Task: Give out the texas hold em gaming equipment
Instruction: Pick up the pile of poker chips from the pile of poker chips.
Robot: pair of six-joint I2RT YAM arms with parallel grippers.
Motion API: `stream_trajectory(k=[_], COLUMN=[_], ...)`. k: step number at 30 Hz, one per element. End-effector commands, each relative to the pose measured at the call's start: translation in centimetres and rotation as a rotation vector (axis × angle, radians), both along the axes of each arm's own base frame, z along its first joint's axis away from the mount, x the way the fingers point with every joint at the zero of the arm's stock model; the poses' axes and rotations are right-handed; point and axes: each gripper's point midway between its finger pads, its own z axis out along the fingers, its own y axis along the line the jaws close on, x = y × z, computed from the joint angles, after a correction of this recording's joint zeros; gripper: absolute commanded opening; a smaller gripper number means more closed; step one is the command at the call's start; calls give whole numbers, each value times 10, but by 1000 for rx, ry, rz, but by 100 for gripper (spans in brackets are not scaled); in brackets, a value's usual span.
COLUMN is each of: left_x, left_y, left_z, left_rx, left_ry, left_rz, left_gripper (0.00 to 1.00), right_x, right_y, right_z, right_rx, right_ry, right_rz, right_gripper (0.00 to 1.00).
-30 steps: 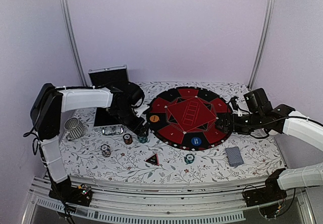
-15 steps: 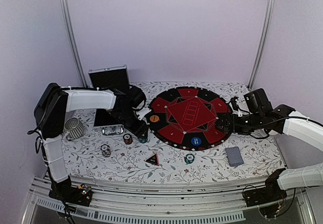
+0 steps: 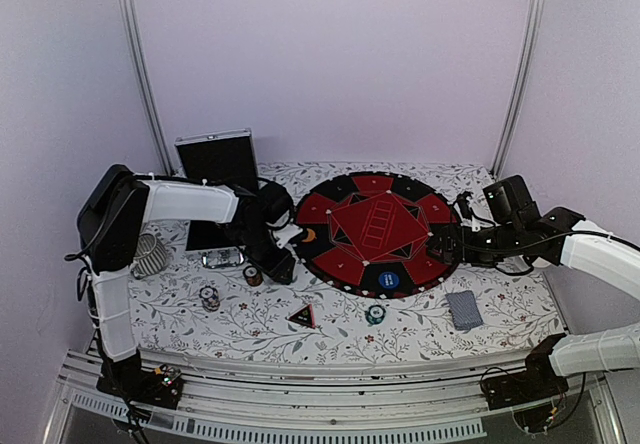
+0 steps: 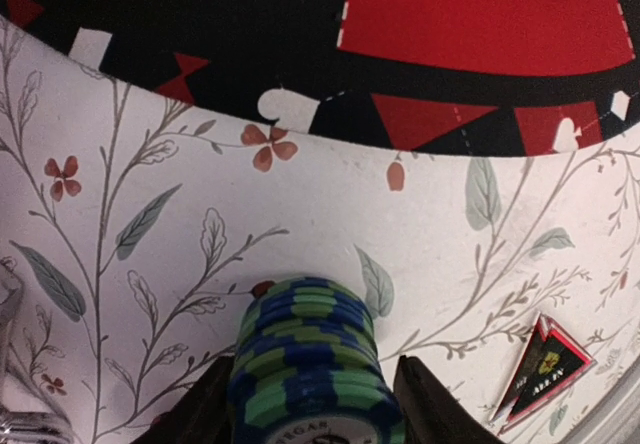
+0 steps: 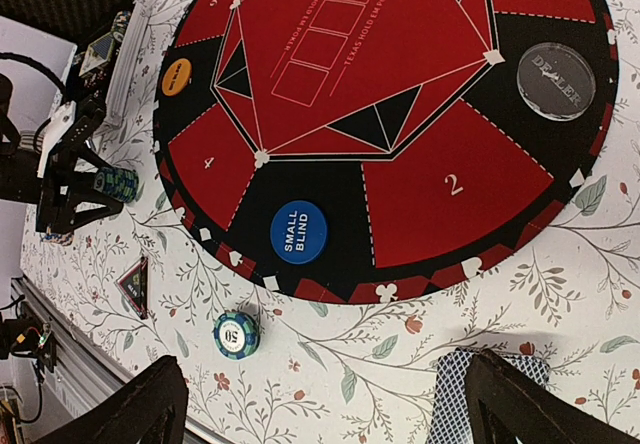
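1. The left hand (image 4: 318, 402) has come down over the teal stack (image 4: 305, 344). Its fingers (image 4: 425, 404) now stand at both sides, but we cannot tell if they already press.
2. The stack rests on the table (image 4: 150, 214), just beside the mat (image 4: 480, 24).
3. The right hand (image 5: 325, 394) is open and empty.
4. We judge that lifting this stack comes next.

Top external: high at the near edge, facing the back wall (image 3: 330, 64); whole table (image 3: 250, 314) in frame. 
Left wrist: very close, looking down beside the mat (image 4: 200, 54) rim. 
Right wrist: farther, oblique across the mat. 
Wrist views share the teal chip stack (image 4: 312, 364) and the triangle (image 4: 545, 369).
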Motion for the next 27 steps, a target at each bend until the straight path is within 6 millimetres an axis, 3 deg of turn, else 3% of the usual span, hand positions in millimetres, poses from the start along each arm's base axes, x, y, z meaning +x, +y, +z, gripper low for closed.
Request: stream_trajectory(k=[1, 3, 7, 19, 24, 27], left_x=[-2, 0, 3, 9, 5, 4], left_y=[-5, -6, -7, -11, -11, -10], left_z=[0, 5, 11, 21, 19, 18], left_rx=[-4, -9, -10, -20, -24, -20], left_ry=[-10, -22, -36, -65, -53, -49], left_rz=[-24, -23, -23, -19, -28, -27], left_gripper=[51, 49, 61, 54, 45, 27], right_x=[0, 0, 0, 0, 0, 0], right_y=[-2, -2, -2, -3, -3, -3], right_z=[2, 3, 2, 0, 0, 0], right_rx=[-2, -4, -6, -11, -12, -13], right_ry=[-13, -16, -13, -9, -8, -11], right_rz=[-4, -5, -4, -3, 0, 0], right_gripper=[99, 99, 99, 99, 99, 99])
